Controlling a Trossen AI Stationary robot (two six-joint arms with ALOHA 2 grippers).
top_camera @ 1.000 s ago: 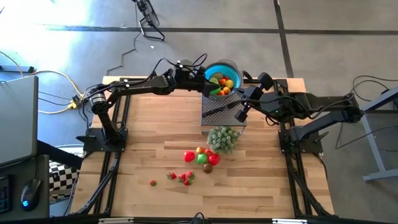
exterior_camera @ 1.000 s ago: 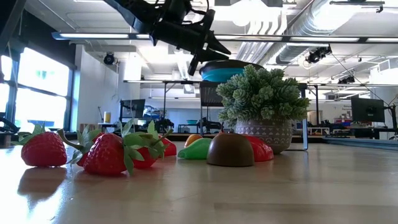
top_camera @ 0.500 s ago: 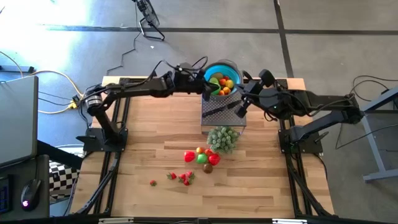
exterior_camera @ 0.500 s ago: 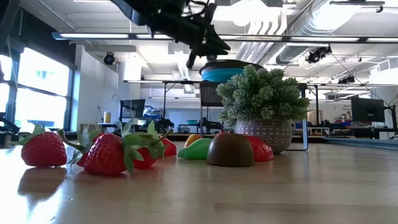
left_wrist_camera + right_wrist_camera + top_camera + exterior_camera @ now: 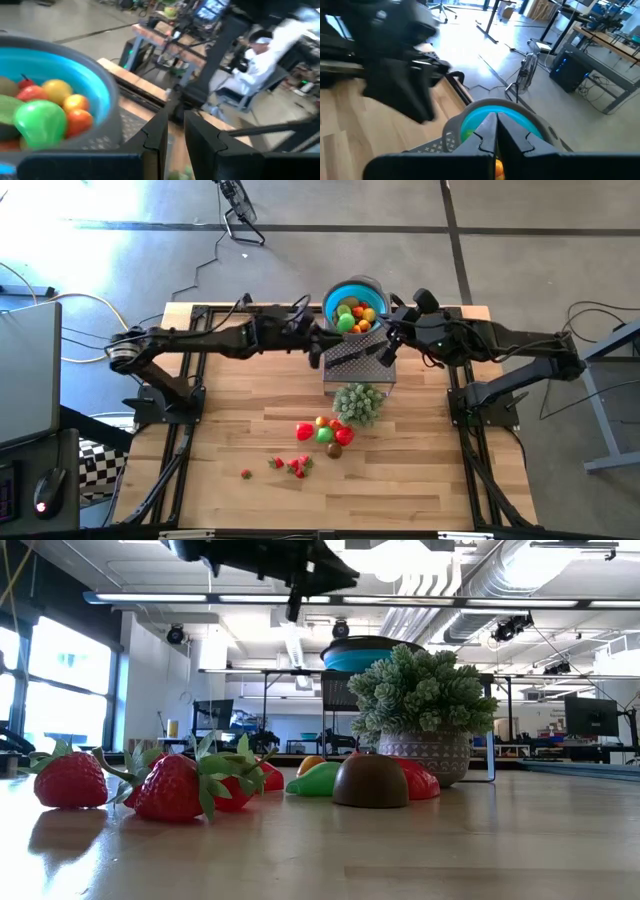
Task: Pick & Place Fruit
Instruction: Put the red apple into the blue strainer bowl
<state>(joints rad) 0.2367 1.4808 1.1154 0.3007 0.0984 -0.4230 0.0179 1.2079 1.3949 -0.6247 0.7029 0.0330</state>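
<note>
Blue bowl point(image 5: 353, 300) stands raised on a grey perforated stand point(image 5: 358, 362) at the table's point(image 5: 240, 410) far edge and holds green, orange, yellow and red fruit point(image 5: 47, 107). More fruit point(image 5: 324, 432) lies loose mid-table beside a potted plant point(image 5: 358, 402), with strawberries point(image 5: 175, 787) nearer the front. Left claw point(image 5: 314, 352) hangs just left of the bowl, fingers narrowly apart and holding nothing. Right claw point(image 5: 386, 358) sits above the stand's right side, fingers pressed together, empty.
</note>
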